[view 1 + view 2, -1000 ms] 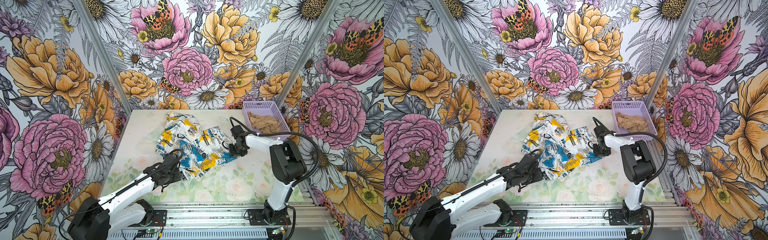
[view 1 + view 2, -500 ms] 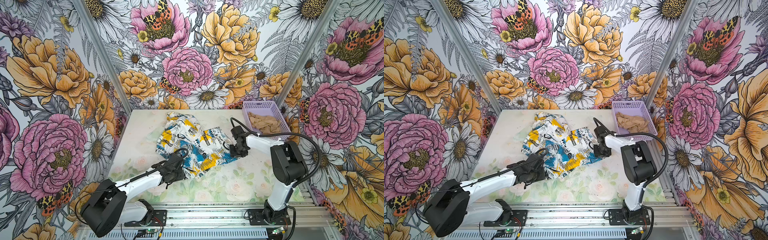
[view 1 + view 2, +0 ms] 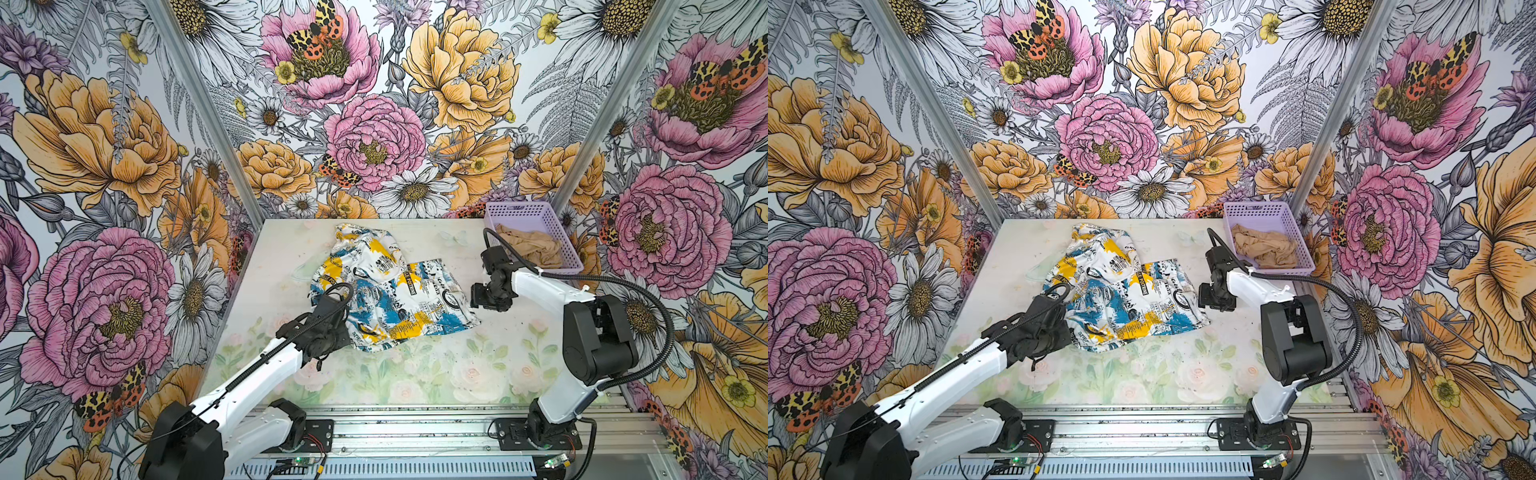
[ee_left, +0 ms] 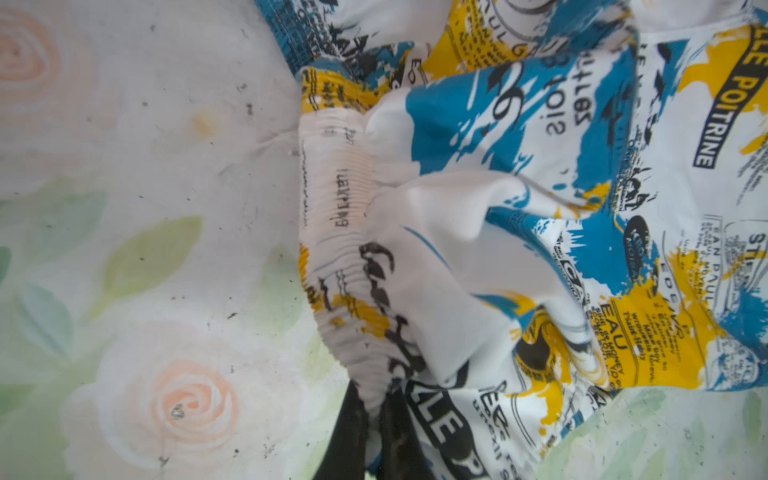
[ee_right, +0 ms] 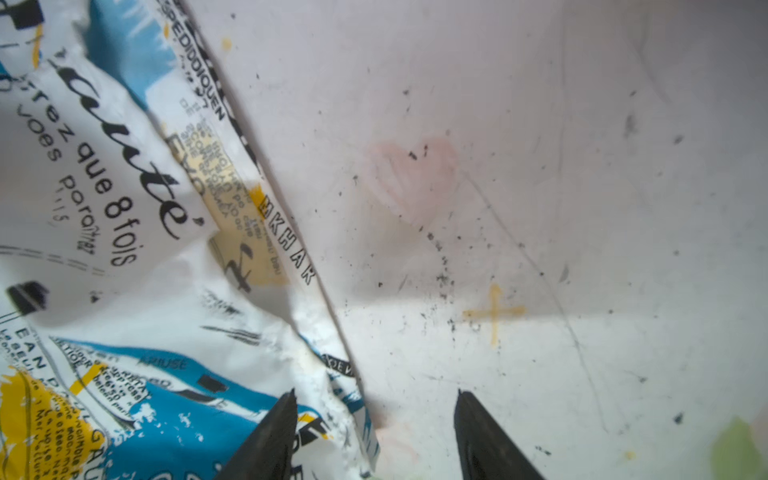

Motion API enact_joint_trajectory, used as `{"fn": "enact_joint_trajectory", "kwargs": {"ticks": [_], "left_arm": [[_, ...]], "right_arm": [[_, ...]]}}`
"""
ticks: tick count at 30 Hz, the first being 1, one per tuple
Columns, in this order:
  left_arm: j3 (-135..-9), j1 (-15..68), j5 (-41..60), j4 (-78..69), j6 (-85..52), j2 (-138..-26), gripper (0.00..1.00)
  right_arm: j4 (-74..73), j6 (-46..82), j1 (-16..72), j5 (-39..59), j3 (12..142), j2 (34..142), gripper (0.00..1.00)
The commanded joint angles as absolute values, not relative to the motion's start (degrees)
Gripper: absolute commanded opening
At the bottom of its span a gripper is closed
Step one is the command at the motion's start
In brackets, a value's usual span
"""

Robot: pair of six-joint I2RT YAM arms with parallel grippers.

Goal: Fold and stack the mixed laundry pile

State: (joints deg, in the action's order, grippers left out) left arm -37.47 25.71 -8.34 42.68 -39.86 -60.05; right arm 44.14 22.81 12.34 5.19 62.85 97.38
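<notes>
Left wrist view showed the left tool (image 4: 372, 401) clenched on the waistband of the printed garment (image 4: 519, 199); the right tool (image 5: 376, 395), jaws apart astride its hem, probably had to pinch next.

A lavender perforated basket (image 3: 519, 210) stands at the far right corner of the table (image 3: 415, 374), close to the right wall in both top views. The tabletop carries a pale print of roses and green leaves, stronger toward the near edge and almost white farther back. The left wrist view shows a peach rose (image 4: 195, 401) of that print. The right wrist view shows a small yellow cross (image 5: 493, 312) on the surface among scattered dark specks (image 5: 442, 278). Floral wallpaper (image 3: 374, 124) with pink and orange blooms and spotted moths (image 3: 316, 39) covers three walls, which are joined by aluminium posts (image 3: 203, 104). An aluminium rail (image 3: 415, 432) runs along the near edge.
</notes>
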Motion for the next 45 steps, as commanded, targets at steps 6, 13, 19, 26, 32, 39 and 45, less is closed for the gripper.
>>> {"fn": "enact_joint_trajectory", "kwargs": {"ticks": [6,13,19,26,32,39,45], "left_arm": [[-38.76,23.78,-11.1,45.61,-36.95,-60.4,0.0],[-38.74,22.03,-11.6,45.62,-36.48,-60.13,0.0],[-39.93,20.7,-11.15,45.86,-35.43,-58.8,0.0],[-43.69,20.6,-11.01,47.99,-33.14,-58.86,0.0],[-45.56,20.57,-13.14,51.61,-32.96,-56.48,0.0],[-45.46,24.01,-16.99,53.29,-34.27,-56.1,0.0],[-44.8,25.14,-17.62,52.72,-35.35,-59.49,0.0]], "right_arm": [[41.22,28.6,15.95,12.45,53.94,91.34,0.54],[39.37,29.16,17.67,10.79,53.34,93.34,0.43],[39.74,28.78,16.66,11.44,56.02,91.3,0.01],[44.38,29.39,16.2,14.57,59.08,84.91,0.0],[53.29,28.74,13.62,13.16,61.29,76.72,0.0],[61.45,31.44,11.85,10.98,55.79,69.49,0.0],[52.55,34.48,12.78,13.17,47.5,69.82,0.45]]}}
